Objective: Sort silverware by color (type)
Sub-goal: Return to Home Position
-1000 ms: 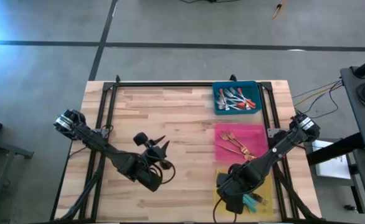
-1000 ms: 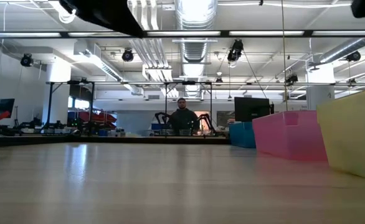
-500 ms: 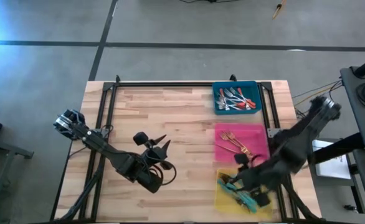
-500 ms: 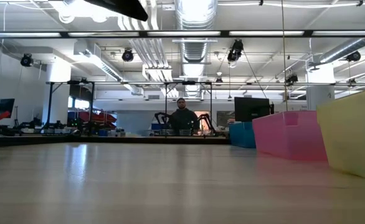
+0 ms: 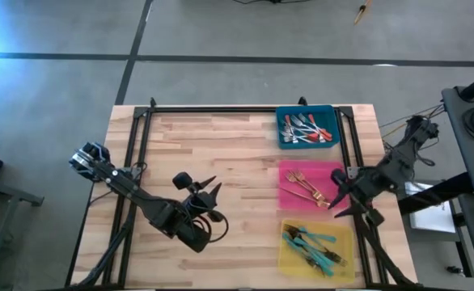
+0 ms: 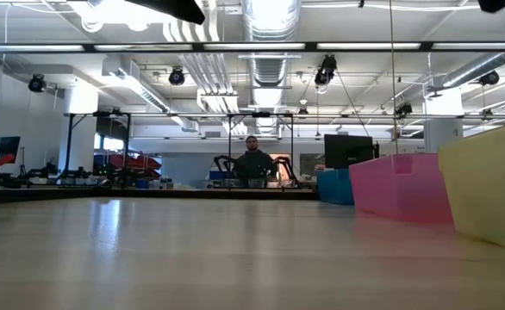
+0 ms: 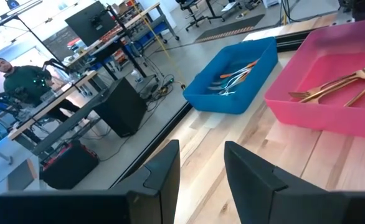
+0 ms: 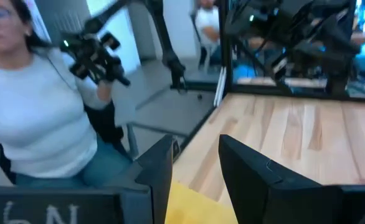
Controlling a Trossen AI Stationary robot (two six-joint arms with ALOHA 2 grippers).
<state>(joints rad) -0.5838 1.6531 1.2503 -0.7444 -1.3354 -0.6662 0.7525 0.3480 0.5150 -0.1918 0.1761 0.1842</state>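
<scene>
- Both grippers are spread and empty: the left gripper (image 5: 207, 194) hangs over the bare surface (image 5: 221, 153) at lower centre. The right gripper (image 5: 336, 198) hangs at the right edge of the pink tray (image 5: 334, 171).
- All the forks lie in trays. The red-handled forks (image 5: 306, 129) are in the blue tray (image 5: 279, 129) and the gold forks (image 5: 304, 187) in the pink. The teal forks (image 5: 314, 246) are in the yellow tray (image 5: 342, 230).
- The main risk is a low swing of the right arm, which could clip the pink or yellow wall, shove a tray and scatter sorted forks.
- A person (image 8: 45, 124) shows close in the right wrist view; a wide outward sweep could come near them.
</scene>
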